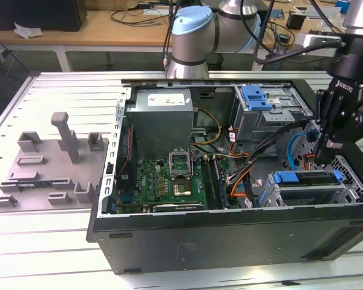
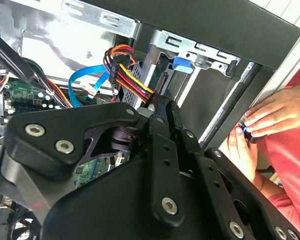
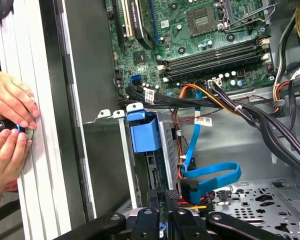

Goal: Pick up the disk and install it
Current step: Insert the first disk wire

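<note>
The disk (image 1: pixel 307 178), in its bright blue carrier, sits in the lower drive cage at the exterior view's right end of the open computer case. In the first wrist view the disk (image 3: pixel 166 145) shows its grey side beside the blue carrier tab, and in the second wrist view the blue tab of the disk (image 2: pixel 183 65) shows in the bay. My gripper (image 1: pixel 324 156) hangs just above and beside that cage. Its fingers are closed on what looks like a cable plug in both wrist views (image 3: pixel 165 194) (image 2: pixel 162 104).
A person's hands (image 3: pixel 10 120) (image 2: pixel 267 117) hold a small dark object beside the case near the bay. Blue, orange and black cables (image 3: pixel 210 175) lie close to my fingers. A blue latch piece (image 1: pixel 257 96) tops the upper cage. A grey fixture (image 1: pixel 54 163) lies beside the case.
</note>
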### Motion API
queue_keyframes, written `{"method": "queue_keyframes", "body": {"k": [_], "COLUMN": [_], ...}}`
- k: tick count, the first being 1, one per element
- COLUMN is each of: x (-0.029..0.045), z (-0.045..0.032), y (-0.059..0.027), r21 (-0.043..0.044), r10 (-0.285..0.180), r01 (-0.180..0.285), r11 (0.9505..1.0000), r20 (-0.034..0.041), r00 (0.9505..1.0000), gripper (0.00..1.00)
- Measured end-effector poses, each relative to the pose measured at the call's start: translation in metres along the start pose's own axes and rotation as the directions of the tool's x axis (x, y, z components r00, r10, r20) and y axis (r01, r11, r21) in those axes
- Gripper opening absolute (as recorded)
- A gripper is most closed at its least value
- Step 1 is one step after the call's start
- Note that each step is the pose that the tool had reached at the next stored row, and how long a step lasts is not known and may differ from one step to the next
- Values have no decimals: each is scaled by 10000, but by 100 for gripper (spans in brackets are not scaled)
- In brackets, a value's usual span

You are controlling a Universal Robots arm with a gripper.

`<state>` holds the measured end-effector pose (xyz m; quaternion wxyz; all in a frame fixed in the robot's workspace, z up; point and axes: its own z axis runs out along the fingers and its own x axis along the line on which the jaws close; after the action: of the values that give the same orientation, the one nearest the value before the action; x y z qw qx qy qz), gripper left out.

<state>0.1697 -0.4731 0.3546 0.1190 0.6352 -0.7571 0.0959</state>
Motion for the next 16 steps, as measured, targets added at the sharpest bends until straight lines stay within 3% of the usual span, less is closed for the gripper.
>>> {"method": "queue_keyframes", "body": {"k": [2, 5, 8, 10, 16], "x": [22, 56, 88, 121, 184], "z": [7, 18, 28, 38, 58], "y": [1, 4, 3, 1, -4], "r21": [-5, -22, -31, -31, -14], "r10": [-32, -83, -142, -202, -317], "r01": [32, 84, 144, 205, 321], "r11": [10000, 10000, 9999, 9998, 9995], "r20": [107, 339, 583, 787, 1144], "r00": [9999, 9994, 9982, 9967, 9929], "gripper": [16, 16, 16, 16, 16]}}
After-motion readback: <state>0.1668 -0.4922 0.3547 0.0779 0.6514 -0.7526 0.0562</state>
